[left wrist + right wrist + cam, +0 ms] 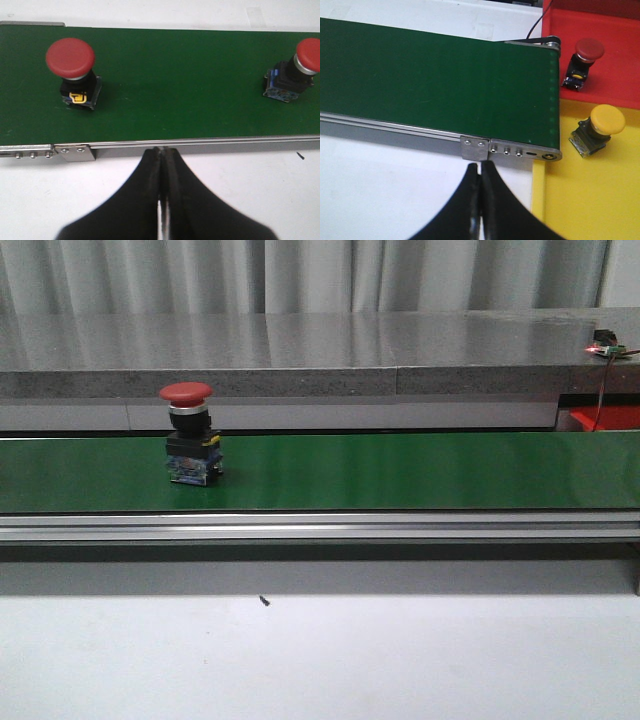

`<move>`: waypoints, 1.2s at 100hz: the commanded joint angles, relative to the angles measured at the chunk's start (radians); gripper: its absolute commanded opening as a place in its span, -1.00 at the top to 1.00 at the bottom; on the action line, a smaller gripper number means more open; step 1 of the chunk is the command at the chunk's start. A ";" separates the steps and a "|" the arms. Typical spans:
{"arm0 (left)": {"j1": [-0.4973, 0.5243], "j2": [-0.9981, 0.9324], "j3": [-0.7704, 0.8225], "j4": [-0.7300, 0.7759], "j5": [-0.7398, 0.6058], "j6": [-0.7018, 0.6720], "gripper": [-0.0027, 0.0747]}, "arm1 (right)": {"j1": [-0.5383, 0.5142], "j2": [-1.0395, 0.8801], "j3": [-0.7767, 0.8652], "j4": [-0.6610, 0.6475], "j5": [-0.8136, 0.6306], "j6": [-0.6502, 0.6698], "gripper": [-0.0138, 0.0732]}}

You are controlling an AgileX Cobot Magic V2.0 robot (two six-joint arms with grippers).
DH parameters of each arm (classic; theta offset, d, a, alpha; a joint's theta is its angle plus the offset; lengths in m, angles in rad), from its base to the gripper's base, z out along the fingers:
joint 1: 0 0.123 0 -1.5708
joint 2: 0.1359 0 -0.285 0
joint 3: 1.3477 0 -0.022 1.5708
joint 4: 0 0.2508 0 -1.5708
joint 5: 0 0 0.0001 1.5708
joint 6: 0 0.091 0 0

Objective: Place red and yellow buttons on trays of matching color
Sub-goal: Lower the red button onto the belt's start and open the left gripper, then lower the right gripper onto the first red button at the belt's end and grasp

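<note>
A red button [186, 435] stands upright on the green belt [400, 470] at the left. The left wrist view shows two red buttons on the belt, one [70, 59] at one end and another [299, 70] at the frame's edge. My left gripper [163, 150] is shut and empty over the white table, just short of the belt's rail. In the right wrist view a red button [583, 61] lies on the red tray [615, 45] and a yellow button [598, 129] lies on the yellow tray [600, 200]. My right gripper [480, 165] is shut and empty by the belt's end.
The belt's aluminium rail [320, 527] runs along its near side. A grey ledge [300, 370] and curtain stand behind it. A corner of the red tray [605, 418] shows at the far right, with a small circuit board and cable [606, 349] above.
</note>
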 commanded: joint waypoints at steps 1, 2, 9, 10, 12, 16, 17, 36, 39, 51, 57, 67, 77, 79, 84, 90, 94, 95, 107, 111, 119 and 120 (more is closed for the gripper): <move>-0.008 -0.058 0.003 -0.018 -0.084 0.003 0.98 | 0.000 -0.004 -0.026 0.011 -0.056 -0.008 0.96; -0.008 -0.061 0.004 -0.018 -0.083 0.003 0.98 | 0.000 -0.004 -0.026 0.011 -0.056 -0.008 0.96; -0.008 -0.092 0.019 -0.018 -0.081 0.003 0.98 | 0.000 -0.004 -0.026 0.011 -0.056 -0.008 0.96; -0.008 -0.098 0.021 -0.018 -0.079 0.003 0.98 | 0.000 -0.004 -0.026 0.011 -0.056 -0.008 0.96; -0.008 -0.107 0.028 -0.018 -0.077 0.003 0.98 | 0.000 -0.004 -0.026 0.011 -0.056 -0.008 0.96; -0.008 -0.123 0.034 -0.018 -0.075 0.003 0.98 | 0.000 -0.004 -0.026 0.011 -0.056 -0.008 0.96; -0.008 -0.130 0.039 -0.018 -0.075 0.003 0.98 | 0.000 -0.004 -0.026 0.011 -0.056 -0.008 0.96; -0.008 -0.231 0.087 -0.018 -0.075 0.005 0.98 | 0.000 -0.004 -0.026 0.011 -0.056 -0.008 0.96; -0.008 -0.247 0.096 -0.018 -0.079 0.005 0.98 | 0.000 -0.004 -0.026 0.011 -0.056 -0.008 0.96; -0.008 -0.323 0.135 -0.018 -0.082 0.005 0.98 | 0.000 -0.004 -0.026 0.019 -0.056 -0.008 0.96; -0.008 -0.365 0.156 -0.018 -0.082 0.005 0.98 | 0.000 -0.004 -0.026 0.019 -0.056 -0.008 0.96; -0.007 -0.433 0.189 -0.018 -0.082 0.005 0.98 | 0.000 -0.004 -0.026 0.019 -0.057 -0.008 0.96; -0.007 -0.503 0.225 -0.018 -0.077 0.005 0.98 | 0.000 -0.004 -0.026 0.019 -0.088 -0.008 0.96; -0.007 -0.517 0.229 -0.018 -0.072 0.005 0.98 | 0.000 -0.004 -0.026 0.019 -0.094 -0.008 0.96; -0.007 -0.547 0.241 -0.018 -0.070 0.005 0.98 | 0.000 -0.004 -0.026 0.020 -0.109 -0.008 0.96; -0.007 -0.579 0.243 -0.018 -0.063 0.005 0.98 | 0.000 -0.004 -0.026 0.026 -0.109 -0.008 0.96; -0.007 -0.596 0.243 -0.018 -0.063 0.005 0.98 | 0.000 -0.003 -0.030 0.030 -0.106 -0.008 0.96; -0.007 -0.598 0.243 -0.018 -0.063 0.005 0.98 | 0.000 -0.002 -0.032 0.033 -0.104 -0.008 0.96; -0.007 -0.619 0.243 -0.018 -0.063 0.005 0.98 | 0.000 0.031 -0.077 0.034 -0.034 -0.008 0.96; -0.007 -0.619 0.243 -0.018 -0.063 0.005 0.98 | 0.000 0.053 -0.101 0.034 -0.007 -0.010 0.96; -0.007 -0.619 0.243 -0.018 -0.063 0.005 0.98 | 0.000 0.098 -0.151 0.034 0.036 -0.010 0.96; -0.007 -0.619 0.243 -0.018 -0.065 0.005 0.98 | 0.000 0.106 -0.161 0.034 0.039 -0.010 0.96</move>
